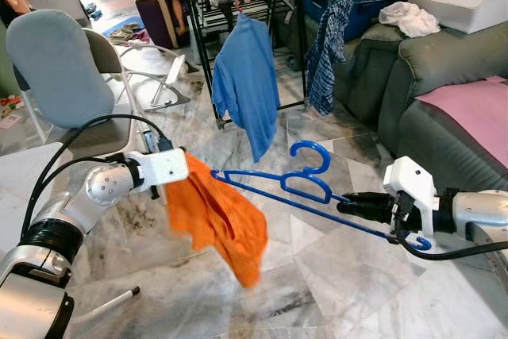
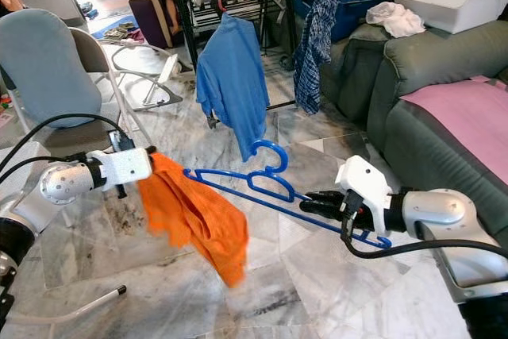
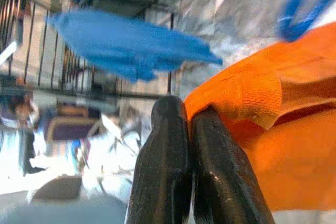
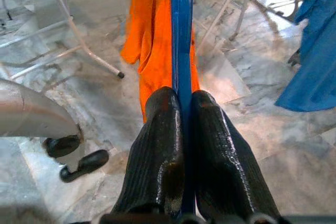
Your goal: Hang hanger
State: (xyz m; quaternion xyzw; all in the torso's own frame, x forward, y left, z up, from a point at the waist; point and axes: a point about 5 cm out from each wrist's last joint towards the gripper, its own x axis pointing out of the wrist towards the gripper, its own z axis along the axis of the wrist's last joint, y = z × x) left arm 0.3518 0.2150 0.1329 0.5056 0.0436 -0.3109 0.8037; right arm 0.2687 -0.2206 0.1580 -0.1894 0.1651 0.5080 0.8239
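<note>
While two pincers grip | one hanger [image 1: 295,189] | one orange shirt [image 1: 216,220]

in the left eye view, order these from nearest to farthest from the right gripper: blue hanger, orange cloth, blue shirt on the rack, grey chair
1. blue hanger: clamped in the right gripper itself.
2. orange cloth: draped at the hanger's far end, pinched by the left gripper.
3. blue shirt: hanging on the drying rack, beyond the hanger.
4. grey chair: far on the robot's left.
</note>
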